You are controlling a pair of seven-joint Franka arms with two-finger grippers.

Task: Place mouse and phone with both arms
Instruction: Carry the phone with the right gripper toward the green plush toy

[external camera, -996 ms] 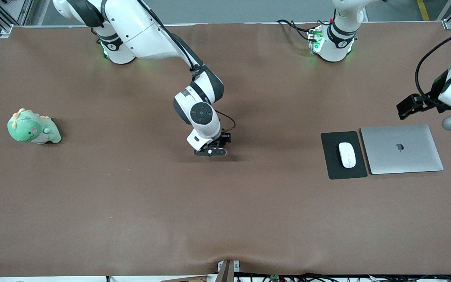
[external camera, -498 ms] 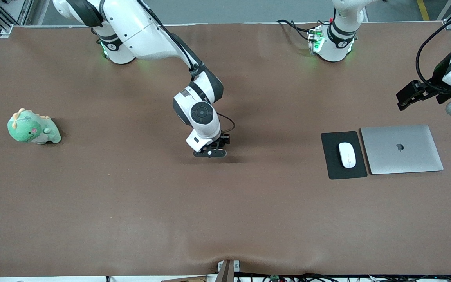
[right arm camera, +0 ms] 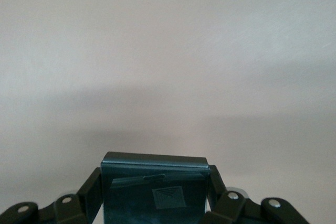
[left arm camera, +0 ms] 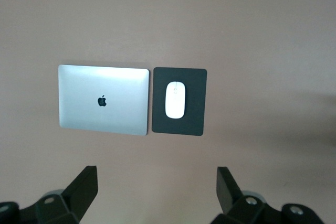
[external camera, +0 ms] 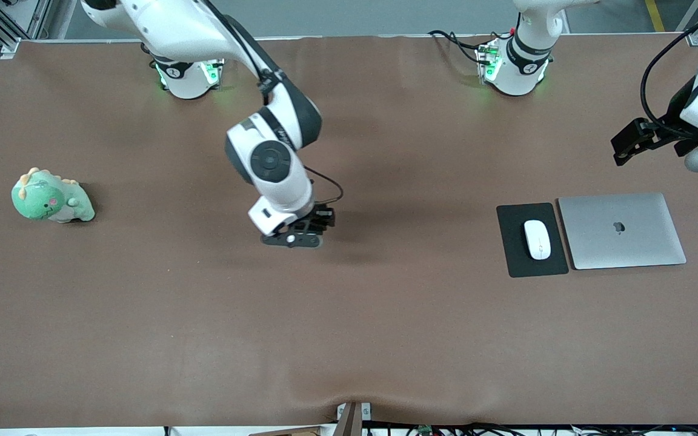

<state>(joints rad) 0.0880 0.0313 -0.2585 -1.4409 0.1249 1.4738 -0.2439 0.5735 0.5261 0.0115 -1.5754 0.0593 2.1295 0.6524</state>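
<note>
The white mouse (external camera: 537, 239) lies on a matte black mouse pad (external camera: 529, 266) beside a closed silver laptop (external camera: 621, 230). They also show in the left wrist view: mouse (left arm camera: 175, 99), pad (left arm camera: 194, 124), laptop (left arm camera: 103, 99). My left gripper (external camera: 628, 143) hangs open and empty high over bare cloth at the left arm's end of the table; its own view shows it (left arm camera: 156, 174) spread wide. My right gripper (external camera: 297, 233) is over the middle of the table and is shut on the glossy black phone (right arm camera: 155, 192), which sits between its fingers (right arm camera: 93, 184).
A green dinosaur plush (external camera: 51, 197) sits at the right arm's end of the table. The brown cloth (external camera: 349, 333) covers the whole table and lies flat at its edge nearest the front camera.
My right arm has carried the phone toward the right arm's end of the table. My left gripper has drawn away from the laptop. Mouse, pad and laptop have not moved.
</note>
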